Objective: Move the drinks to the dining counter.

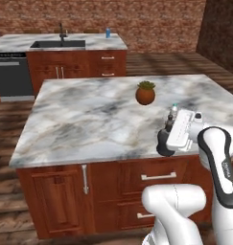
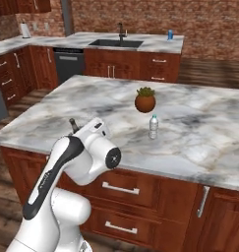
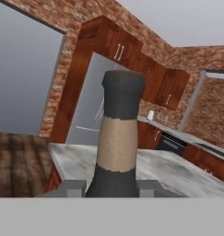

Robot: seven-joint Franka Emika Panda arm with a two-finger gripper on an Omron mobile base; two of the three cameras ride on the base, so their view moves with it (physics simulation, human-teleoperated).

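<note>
1. The two-finger gripper is closing narrowly on the squat black narrow-necked bottle; in the hand view the neck is rising straight up between the jaws, so the bottle's long axis is running upright, across the camera's line of sight.
2. In the left base view that bottle is sitting at the near right edge of the sinkless marble-topped island, half hidden by the white hand; whether it is resting on the top or already lifting clear, I cannot tell.
3. The clear plastic water bottle is standing upright just beyond, near the round terracotta pot with a green plant, which is holding only its plant.
4. Farthest off, the blue-and-white can is standing on the long grey-white veined marble dining counter, right of its black inset sink.
5. Judging from this, the held bottle is needing to travel away from the robot, past the island, so the base is probably having to drive.
</note>
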